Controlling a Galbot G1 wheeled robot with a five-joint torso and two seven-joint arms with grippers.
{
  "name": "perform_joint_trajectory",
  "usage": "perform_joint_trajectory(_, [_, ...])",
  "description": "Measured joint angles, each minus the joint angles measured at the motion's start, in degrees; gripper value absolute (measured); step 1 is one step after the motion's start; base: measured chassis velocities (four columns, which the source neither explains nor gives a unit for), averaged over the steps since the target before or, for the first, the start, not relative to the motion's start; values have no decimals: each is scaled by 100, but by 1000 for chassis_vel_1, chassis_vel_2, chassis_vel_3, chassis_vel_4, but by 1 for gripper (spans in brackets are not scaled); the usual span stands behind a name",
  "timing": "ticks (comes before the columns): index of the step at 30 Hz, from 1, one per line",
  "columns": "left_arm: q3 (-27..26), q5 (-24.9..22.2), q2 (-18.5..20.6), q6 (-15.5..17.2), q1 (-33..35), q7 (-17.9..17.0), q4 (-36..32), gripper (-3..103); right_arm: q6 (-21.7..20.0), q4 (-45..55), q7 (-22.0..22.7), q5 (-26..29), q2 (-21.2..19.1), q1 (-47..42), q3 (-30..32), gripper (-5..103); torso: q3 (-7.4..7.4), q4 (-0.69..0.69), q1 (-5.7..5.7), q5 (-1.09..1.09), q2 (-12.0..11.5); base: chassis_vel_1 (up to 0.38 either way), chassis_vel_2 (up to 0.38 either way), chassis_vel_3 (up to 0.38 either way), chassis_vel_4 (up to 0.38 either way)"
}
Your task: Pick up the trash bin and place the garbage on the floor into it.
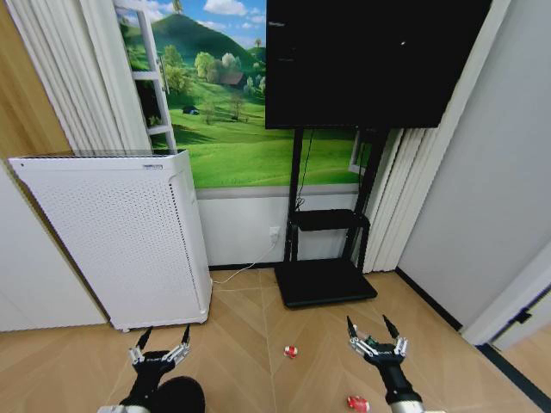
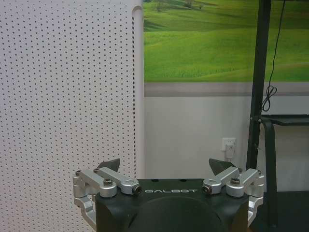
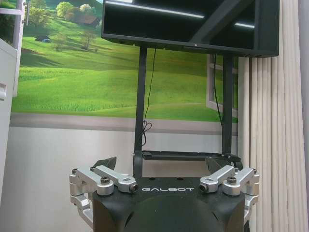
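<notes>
Black round trash bin (image 1: 179,396) sits at the bottom edge of the head view, only its top showing, directly under the left gripper (image 1: 161,341). Cannot tell whether they touch.

Left gripper: fingers spread wide, nothing between them. Left wrist view confirms it, left gripper (image 2: 167,167) with both dark fingertips (image 2: 111,165) well apart and empty, facing the white perforated air purifier (image 2: 67,111) and the wall outlet (image 2: 229,146).

Right gripper (image 1: 374,331): also wide open, empty, held low over the wood floor (image 1: 250,344) on the robot's right. In the right wrist view the right gripper (image 3: 164,166) points at the black TV stand (image 3: 142,121) and the TV (image 3: 193,24) above it; pleated curtain (image 3: 270,135) alongside.

Garbage on the floor:
- red-and-white can (image 1: 291,351), between the two grippers, nearer the right one, apart from both.
- second red-and-white can (image 1: 357,403), near the bottom edge, just beside the right arm's wrist. Contact unclear.

Both cans are outside the bin and lie apart from each other.

Surroundings in the head view: air purifier (image 1: 120,241) stands on the left against the wall, white cable (image 1: 237,271) running from it along the floor toward the outlet. TV stand base plate (image 1: 325,282) sits ahead centre, beyond the first can. Landscape mural (image 1: 224,112) on the back wall behind the TV (image 1: 370,60).
</notes>
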Motion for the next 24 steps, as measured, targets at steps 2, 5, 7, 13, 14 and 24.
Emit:
perform_joint_trajectory(2, [-2,-1,0,0,-2,0,4,100,0,-8,-1,-4,-1,1,0,100,-22,0,-14,0,-37,0,0,0,0])
perform_joint_trajectory(5, [-2,-3,0,0,-2,0,5,100,1,-15,-1,-6,0,1,1,100,-44,0,-30,0,-75,0,0,0,0])
perform_joint_trajectory(7, [-2,-3,0,0,-2,1,7,100,2,-17,2,-4,1,2,-1,100,-76,0,-52,0,-128,0,0,0,0])
perform_joint_trajectory(13, [-2,-3,-1,-1,-2,1,8,100,22,-31,0,-5,2,4,-5,100,-148,0,-98,0,-246,0,0,0,0])
perform_joint_trajectory(14, [-3,-3,-1,-2,-3,1,10,100,37,-39,0,-5,2,6,-6,100,-173,0,-114,0,-287,0,0,0,0])
perform_joint_trajectory(24, [1,-4,-3,-6,-7,4,24,100,105,-81,-3,-4,-24,15,-8,100,-272,0,-178,1,-451,-21,-32,35,30])
